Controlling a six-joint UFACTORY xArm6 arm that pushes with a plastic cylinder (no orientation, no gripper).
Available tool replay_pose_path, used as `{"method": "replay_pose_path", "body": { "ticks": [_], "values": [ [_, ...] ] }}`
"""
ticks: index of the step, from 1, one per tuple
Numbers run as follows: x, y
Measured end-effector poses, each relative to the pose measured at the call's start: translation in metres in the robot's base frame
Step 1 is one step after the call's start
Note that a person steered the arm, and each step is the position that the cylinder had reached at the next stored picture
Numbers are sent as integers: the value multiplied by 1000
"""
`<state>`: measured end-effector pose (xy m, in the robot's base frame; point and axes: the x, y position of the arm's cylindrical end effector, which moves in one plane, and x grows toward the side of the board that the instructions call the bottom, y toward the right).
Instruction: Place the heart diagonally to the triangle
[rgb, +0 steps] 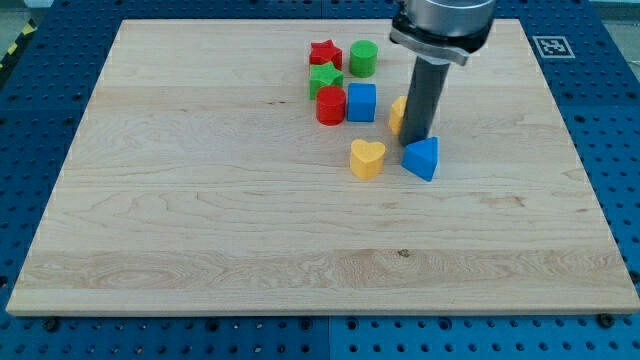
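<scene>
A yellow heart (367, 158) lies near the board's middle, just left of a blue triangle (423, 158). My tip (416, 139) stands right behind the blue triangle's upper edge, close to or touching it, and to the upper right of the heart. A yellow block (398, 114) is partly hidden behind the rod, so its shape cannot be told.
A cluster sits toward the view's top: a red star (325, 54), a green cylinder (363, 58), a green star (325, 78), a red cylinder-like block (331, 106) and a blue cube (361, 102). The wooden board (200, 200) rests on a blue perforated table.
</scene>
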<state>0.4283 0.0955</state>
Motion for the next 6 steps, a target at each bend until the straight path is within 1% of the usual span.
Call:
{"method": "replay_pose_path", "body": {
  "ticks": [2,3,4,5,6],
  "values": [
    [4,-88],
    [27,-97],
    [33,-41],
    [33,29],
    [33,50]
  ]
}}
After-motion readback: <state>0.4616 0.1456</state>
